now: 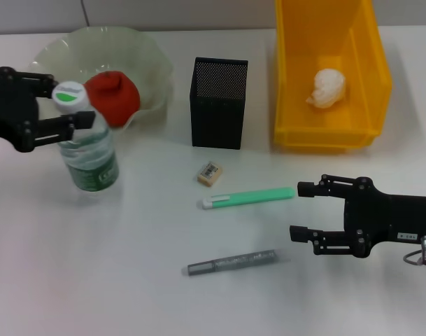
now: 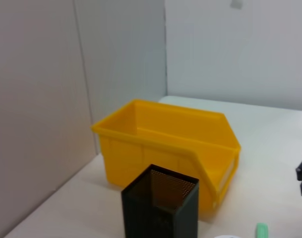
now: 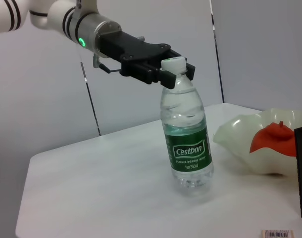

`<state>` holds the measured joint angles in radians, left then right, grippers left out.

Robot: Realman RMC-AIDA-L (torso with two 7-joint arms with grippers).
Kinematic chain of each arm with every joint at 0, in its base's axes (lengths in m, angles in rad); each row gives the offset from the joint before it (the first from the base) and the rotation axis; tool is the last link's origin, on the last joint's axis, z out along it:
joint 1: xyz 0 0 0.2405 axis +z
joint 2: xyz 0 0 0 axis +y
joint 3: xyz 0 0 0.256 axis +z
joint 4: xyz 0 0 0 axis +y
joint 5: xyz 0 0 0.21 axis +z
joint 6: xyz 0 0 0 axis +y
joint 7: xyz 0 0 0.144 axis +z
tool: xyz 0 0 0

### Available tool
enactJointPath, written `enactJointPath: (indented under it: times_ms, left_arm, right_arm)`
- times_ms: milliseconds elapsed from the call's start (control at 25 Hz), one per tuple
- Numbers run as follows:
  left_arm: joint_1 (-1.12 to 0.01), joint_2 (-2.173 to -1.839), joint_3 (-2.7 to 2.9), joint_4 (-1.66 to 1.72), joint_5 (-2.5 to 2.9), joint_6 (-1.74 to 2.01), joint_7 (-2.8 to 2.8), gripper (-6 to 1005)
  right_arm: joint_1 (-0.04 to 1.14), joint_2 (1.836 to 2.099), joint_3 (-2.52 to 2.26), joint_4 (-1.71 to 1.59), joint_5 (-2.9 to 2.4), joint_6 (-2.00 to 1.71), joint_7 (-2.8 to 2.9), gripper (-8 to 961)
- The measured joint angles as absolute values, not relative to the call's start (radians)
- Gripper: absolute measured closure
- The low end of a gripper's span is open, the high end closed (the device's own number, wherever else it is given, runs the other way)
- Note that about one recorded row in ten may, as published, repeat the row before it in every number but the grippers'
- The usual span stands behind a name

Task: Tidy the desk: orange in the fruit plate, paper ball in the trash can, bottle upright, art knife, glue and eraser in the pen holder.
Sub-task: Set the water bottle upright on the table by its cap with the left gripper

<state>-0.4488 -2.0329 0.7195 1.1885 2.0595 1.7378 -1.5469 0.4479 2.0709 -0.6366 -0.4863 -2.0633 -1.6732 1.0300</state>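
- My left claw (image 1: pixel 64 112) sits at nine o'clock in the head view, level with the neck of the bottle (image 1: pixel 87 147); its fingers flank the cap, and they press on it.
- The bottle stands upright on the white surface (image 1: pixel 94 266), just in front of the fruit plate (image 1: pixel 146 56). The right wrist view confirms it is vertical, green label facing out.
- The orange (image 1: pixel 115 98) lies inside the fruit plate, at about ten o'clock.
- The paper ball (image 1: pixel 327 87) rests on the floor of the yellow trash can (image 1: pixel 370 77), at about one o'clock.
- The black mesh pen holder (image 1: pixel 218 101) stands between plate and trash can, at twelve o'clock; I can't see into it.
- The eraser (image 1: pixel 210 173) lies on the surface just in front of the pen holder, near centre.
- A green art knife (image 1: pixel 249 198) lies just below the eraser; a grey glue stick (image 1: pixel 232 262) lies further toward six o'clock, apart from it.
- My right claw (image 1: pixel 302 211) hovers at four o'clock with its fingers spread wide, gripping nothing; its upper fingertip (image 1: pixel 305 189) is just beside the knife's end.
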Motion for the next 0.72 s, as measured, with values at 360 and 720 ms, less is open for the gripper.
enactJointPath:
  times_ms: [360, 720]
  left_arm:
    - [-0.399, -2.028, 0.564, 1.111, 2.027, 1.734, -1.46, 555]
    - [-0.399, -2.01, 0.511, 1.035, 2.027, 1.692, -1.413, 555]
  right_arm:
    - [0.449, 2.072, -0.637, -0.486, -2.063, -1.675, 1.031, 179]
    - [0.451, 2.074, -0.637, -0.486, -2.063, -1.675, 1.031, 179]
